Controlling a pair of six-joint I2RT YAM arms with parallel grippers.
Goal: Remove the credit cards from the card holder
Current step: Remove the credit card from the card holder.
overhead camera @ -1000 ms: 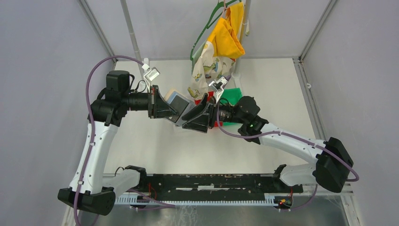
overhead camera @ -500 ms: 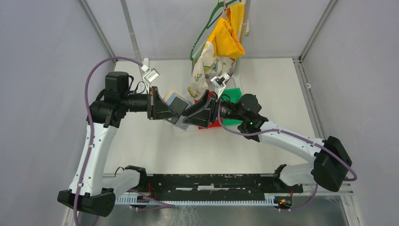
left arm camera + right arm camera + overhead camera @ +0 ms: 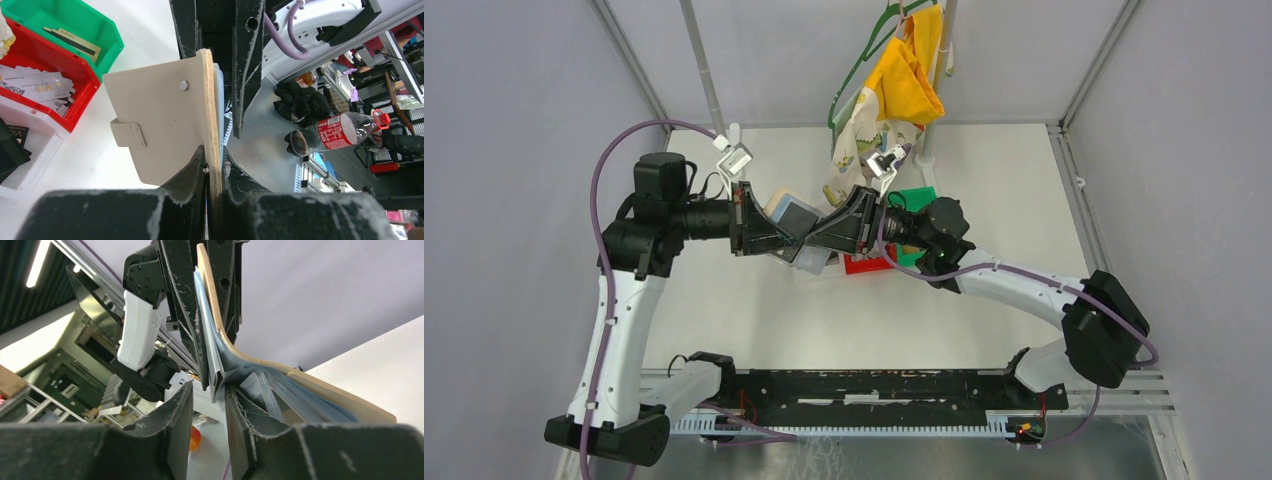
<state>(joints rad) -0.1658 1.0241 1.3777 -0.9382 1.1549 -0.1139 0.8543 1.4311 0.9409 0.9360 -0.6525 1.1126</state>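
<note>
My left gripper (image 3: 214,152) is shut on the edge of the tan card holder (image 3: 155,115), holding it up off the table with its snap tab facing the bins. Seen from above, the card holder (image 3: 796,222) hangs between both grippers. My right gripper (image 3: 210,387) meets it from the other side. Its jaws stand a little apart around the lower edge of the clear sleeves (image 3: 280,390), and I cannot tell whether that thin pale edge is a sleeve or a card. Pale credit cards (image 3: 35,85) lie in the red bin, and black ones (image 3: 10,150) in the white bin.
Below the grippers a white bin (image 3: 814,262), a red bin (image 3: 864,265) and a green bin (image 3: 919,200) stand in a row. The green bin (image 3: 75,20) holds one card (image 3: 72,40). Yellow and patterned clothes (image 3: 904,80) hang on a rack at the back.
My right gripper has moved left and further onto the card holder, and its jaws have narrowed. The left arm has shifted slightly left, with the holder in its grip throughout.
</note>
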